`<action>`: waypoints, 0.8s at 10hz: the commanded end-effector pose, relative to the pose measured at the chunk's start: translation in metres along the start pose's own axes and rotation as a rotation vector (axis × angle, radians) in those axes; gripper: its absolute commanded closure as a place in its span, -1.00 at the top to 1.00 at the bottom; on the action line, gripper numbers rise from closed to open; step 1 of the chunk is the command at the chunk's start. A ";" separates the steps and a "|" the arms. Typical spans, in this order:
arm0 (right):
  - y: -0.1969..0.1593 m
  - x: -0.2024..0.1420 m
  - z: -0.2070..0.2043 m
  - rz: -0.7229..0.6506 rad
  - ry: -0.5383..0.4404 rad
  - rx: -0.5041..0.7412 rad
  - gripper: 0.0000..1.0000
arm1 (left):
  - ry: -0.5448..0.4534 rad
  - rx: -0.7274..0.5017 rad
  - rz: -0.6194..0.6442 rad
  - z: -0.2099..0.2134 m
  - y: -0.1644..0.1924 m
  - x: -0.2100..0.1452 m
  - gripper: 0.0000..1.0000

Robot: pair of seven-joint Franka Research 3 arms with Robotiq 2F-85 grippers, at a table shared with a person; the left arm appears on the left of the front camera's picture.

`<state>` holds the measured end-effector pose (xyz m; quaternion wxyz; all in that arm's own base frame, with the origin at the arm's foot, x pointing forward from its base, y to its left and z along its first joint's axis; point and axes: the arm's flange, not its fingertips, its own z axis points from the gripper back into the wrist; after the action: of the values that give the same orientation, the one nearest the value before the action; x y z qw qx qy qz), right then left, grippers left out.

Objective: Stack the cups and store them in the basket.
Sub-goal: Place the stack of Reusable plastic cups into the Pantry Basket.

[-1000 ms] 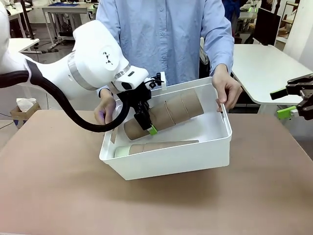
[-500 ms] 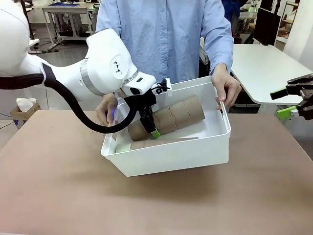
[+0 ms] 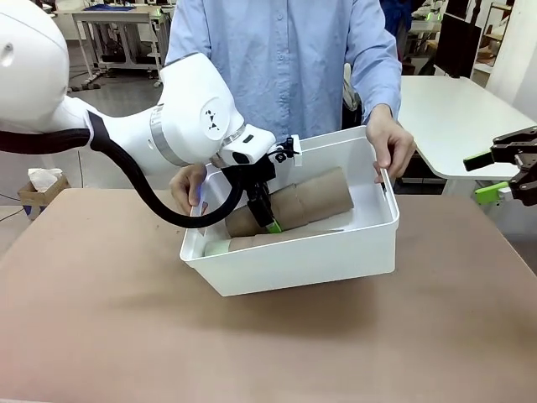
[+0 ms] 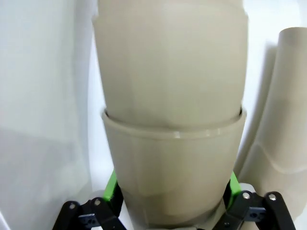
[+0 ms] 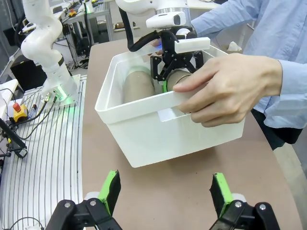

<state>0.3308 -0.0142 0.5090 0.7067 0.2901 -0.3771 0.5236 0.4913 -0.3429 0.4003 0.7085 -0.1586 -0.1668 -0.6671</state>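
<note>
Left gripper (image 3: 267, 220) releases the tan stack of cups (image 3: 294, 207), lying sideways inside the basket (image 3: 336, 256). Person's hands (image 3: 390, 143) tilt the basket toward the robot, likely easing placement. Right gripper (image 5: 165, 194) wide open, idle far right.

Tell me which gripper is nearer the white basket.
Left. The left gripper is inside the basket, open around a stack of tan cups. The right gripper hangs open, off beyond the basket's right side.

The left arm (image 3: 180, 122) is white with a silver ring and a black cable; both end effectors are black with green pads. The person (image 3: 285, 59) wears a light blue shirt.
</note>
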 end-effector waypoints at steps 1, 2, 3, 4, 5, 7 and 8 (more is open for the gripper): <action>-0.001 0.002 0.000 -0.003 -0.013 0.004 1.00 | -0.014 0.022 -0.025 0.007 0.007 0.003 1.00; -0.001 0.002 0.000 -0.003 -0.013 0.004 1.00 | -0.012 0.019 -0.024 0.012 0.004 0.004 1.00; -0.001 0.002 0.000 -0.003 -0.013 0.004 1.00 | -0.015 0.012 -0.011 0.024 0.000 0.004 1.00; -0.001 0.002 0.000 -0.003 -0.013 0.004 1.00 | -0.020 0.010 -0.001 0.049 -0.008 0.005 1.00; -0.001 0.002 0.000 -0.003 -0.013 0.004 1.00 | -0.044 -0.003 0.011 0.070 -0.015 0.005 1.00; -0.001 0.002 0.000 -0.003 -0.013 0.004 1.00 | -0.094 -0.008 0.027 0.120 -0.031 -0.002 1.00; -0.001 0.002 0.000 -0.003 -0.013 0.004 1.00 | -0.141 -0.010 0.031 0.144 -0.040 -0.007 1.00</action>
<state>0.3307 -0.0142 0.5090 0.7068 0.2901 -0.3769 0.5237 0.4613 -0.2968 0.5243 0.7095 -0.1930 -0.1989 -0.6479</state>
